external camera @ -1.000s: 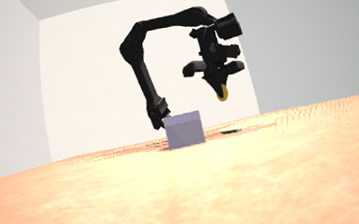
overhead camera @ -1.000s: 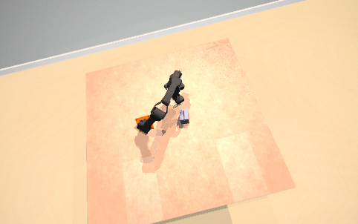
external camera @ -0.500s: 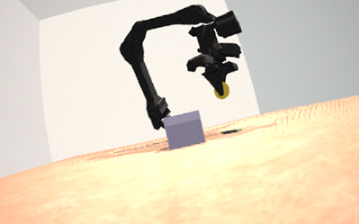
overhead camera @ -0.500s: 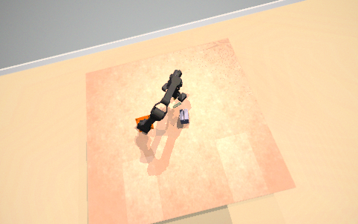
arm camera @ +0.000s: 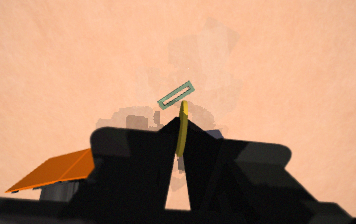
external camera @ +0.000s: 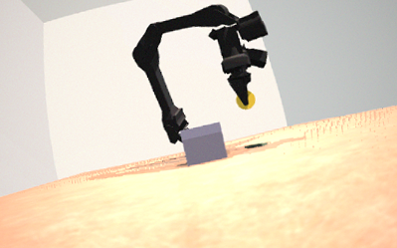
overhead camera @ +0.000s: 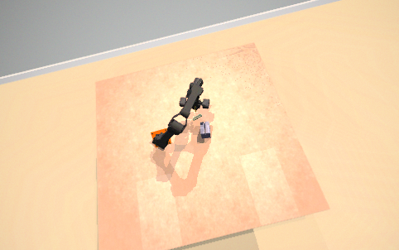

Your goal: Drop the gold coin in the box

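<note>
My gripper (external camera: pixel 245 102) (arm camera: pixel 180 121) is shut on the gold coin (external camera: pixel 252 99) (arm camera: pixel 184 120), which hangs upright, edge-on in the wrist view, well above the surface. The dark-green holder (overhead camera: pixel 197 117) (external camera: pixel 256 146) (arm camera: pixel 191 87) lies empty on the mat, below the coin. In the wrist view it is turned at an angle to the coin. The closed grey box (overhead camera: pixel 205 133) (external camera: pixel 205 147) stands beside the holder, with a dark slot line on its lid in the top view. In the wrist view the fingers hide nearly all of it; only a small corner (arm camera: pixel 215 134) shows.
The arm's base stands on an orange plate (overhead camera: pixel 156 133) (arm camera: pixel 60 170) on the mat (overhead camera: pixel 124 207), left of the box in the top view. The arm arches from there over to the holder's side. Shadows of the arm fall around the box.
</note>
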